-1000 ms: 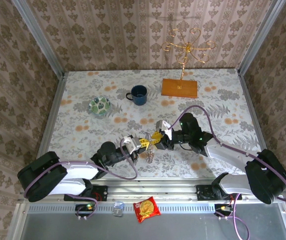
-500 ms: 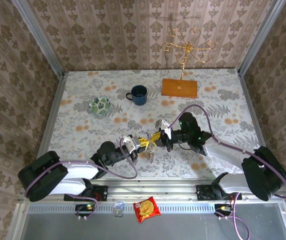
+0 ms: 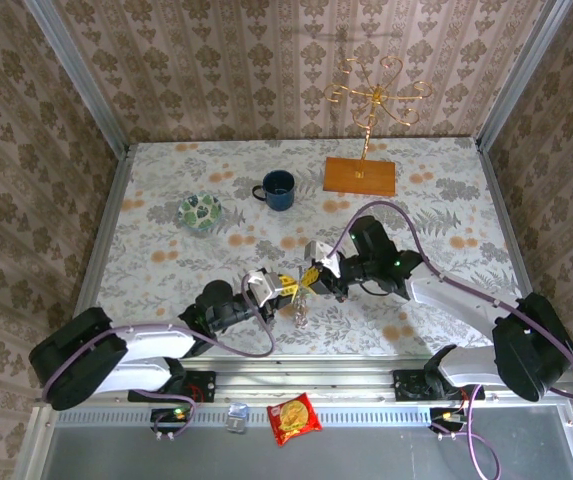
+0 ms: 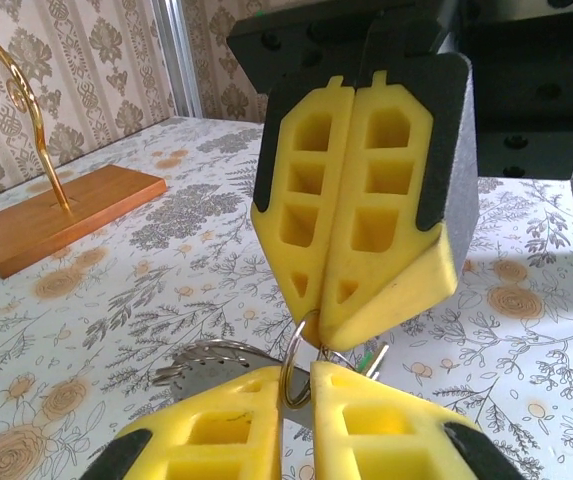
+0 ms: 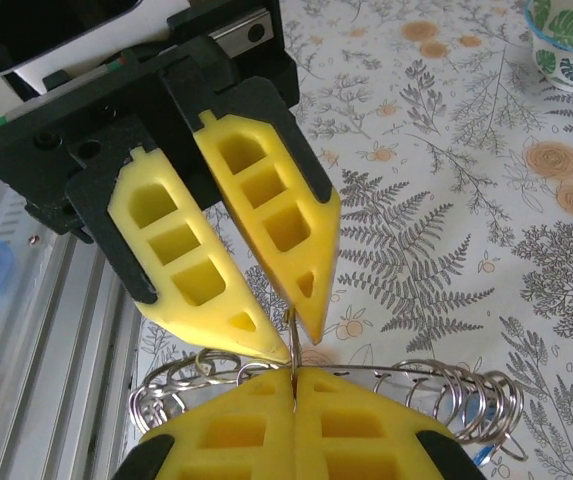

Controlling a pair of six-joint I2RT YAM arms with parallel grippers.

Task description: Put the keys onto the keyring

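Observation:
Above the table's near middle my two grippers meet tip to tip. The left gripper [image 3: 286, 287] [image 4: 298, 372] has its fingers a narrow gap apart, and a small split ring [image 4: 297, 375] spans that gap. The right gripper [image 3: 311, 277] [image 5: 293, 375] is shut on the same thin ring [image 5: 293, 340] from the other side. Below them hangs the keyring [image 3: 301, 310] [image 4: 201, 358], dark grey with a coil-like edge and several small loops [image 5: 426, 385]. A green key [image 4: 371, 358] pokes out behind the fingers. The blue key is hard to make out.
A blue mug [image 3: 278, 189] and a green-patterned glass dish [image 3: 199, 212] stand at the back left. The gold wire stand on its wooden base [image 3: 360, 175] is at the back right. A snack packet [image 3: 294, 417] lies below the metal rail [image 3: 296, 378].
The right gripper has slid left and shut on the small ring. The left fingers have eased slightly apart, and the keyring hangs a little lower.

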